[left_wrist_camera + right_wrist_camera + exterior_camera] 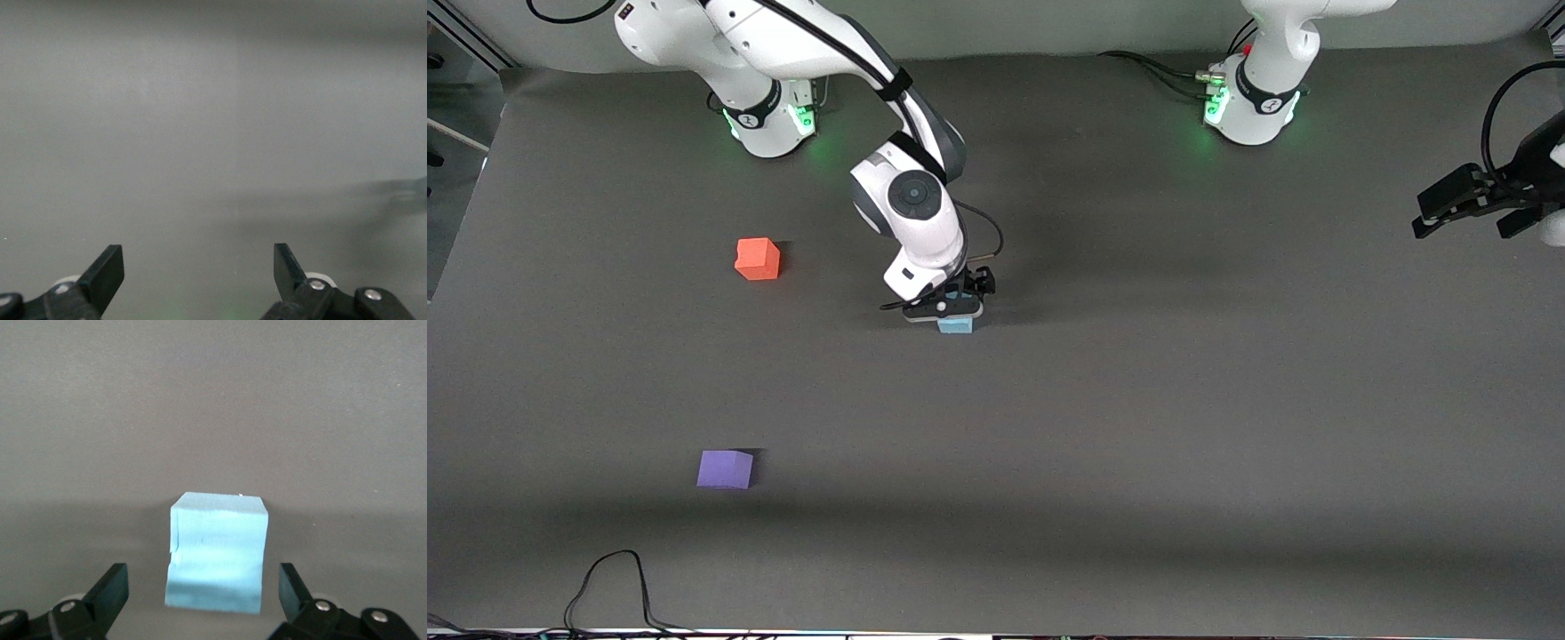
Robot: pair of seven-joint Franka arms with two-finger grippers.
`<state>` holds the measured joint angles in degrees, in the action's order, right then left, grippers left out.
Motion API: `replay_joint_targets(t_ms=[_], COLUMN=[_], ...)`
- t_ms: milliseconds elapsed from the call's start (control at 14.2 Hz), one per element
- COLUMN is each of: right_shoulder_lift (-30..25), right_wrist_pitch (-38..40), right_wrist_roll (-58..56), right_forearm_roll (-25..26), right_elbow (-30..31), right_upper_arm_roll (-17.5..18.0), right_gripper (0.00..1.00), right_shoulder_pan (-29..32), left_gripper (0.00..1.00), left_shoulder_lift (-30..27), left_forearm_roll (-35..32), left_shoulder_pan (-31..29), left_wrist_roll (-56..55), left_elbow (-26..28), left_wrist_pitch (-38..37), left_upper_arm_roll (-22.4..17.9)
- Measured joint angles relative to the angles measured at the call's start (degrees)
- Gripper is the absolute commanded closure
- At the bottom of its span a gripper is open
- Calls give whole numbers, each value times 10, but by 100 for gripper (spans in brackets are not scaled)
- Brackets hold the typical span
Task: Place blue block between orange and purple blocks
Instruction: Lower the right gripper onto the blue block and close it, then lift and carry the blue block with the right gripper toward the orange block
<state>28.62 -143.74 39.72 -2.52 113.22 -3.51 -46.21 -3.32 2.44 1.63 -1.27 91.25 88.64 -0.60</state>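
Note:
The blue block [955, 326] rests on the dark mat near the table's middle. My right gripper [947, 308] hangs just over it, open; in the right wrist view the blue block [217, 553] lies between the two spread fingertips [112, 587], with a gap on each side. The orange block [758, 259] sits toward the right arm's end. The purple block [725, 468] lies nearer to the front camera than the orange one. My left gripper [1467, 209] waits, open and empty, over the left arm's end of the table; its view [199, 267] shows only bare mat.
A black cable [618, 587] loops onto the mat at the edge nearest the front camera, beside the purple block. The two arm bases [769, 116] stand along the table edge farthest from the front camera.

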Motion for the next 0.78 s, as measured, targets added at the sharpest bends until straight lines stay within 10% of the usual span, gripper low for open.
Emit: replay_joint_targets(t_ms=[494,776], right_shoulder_lift=[39,39], right_wrist_pitch=[-38,-38], right_wrist_roll=[0,0], right_forearm_roll=[2,2], right_elbow=[0,-1], right_upper_arm_roll=[-7,-7], right_gripper=[2,51], right_shoulder_pan=[0,0], left_gripper=[0,0], left_shoulder_lift=[0,0], left_forearm_roll=[-19,-24], left_shoulder_pan=[2,3], left_wrist_roll=[18,19], left_elbow=[5,6], left_wrist_pitch=[0,0], left_upper_arm_roll=[5,8])
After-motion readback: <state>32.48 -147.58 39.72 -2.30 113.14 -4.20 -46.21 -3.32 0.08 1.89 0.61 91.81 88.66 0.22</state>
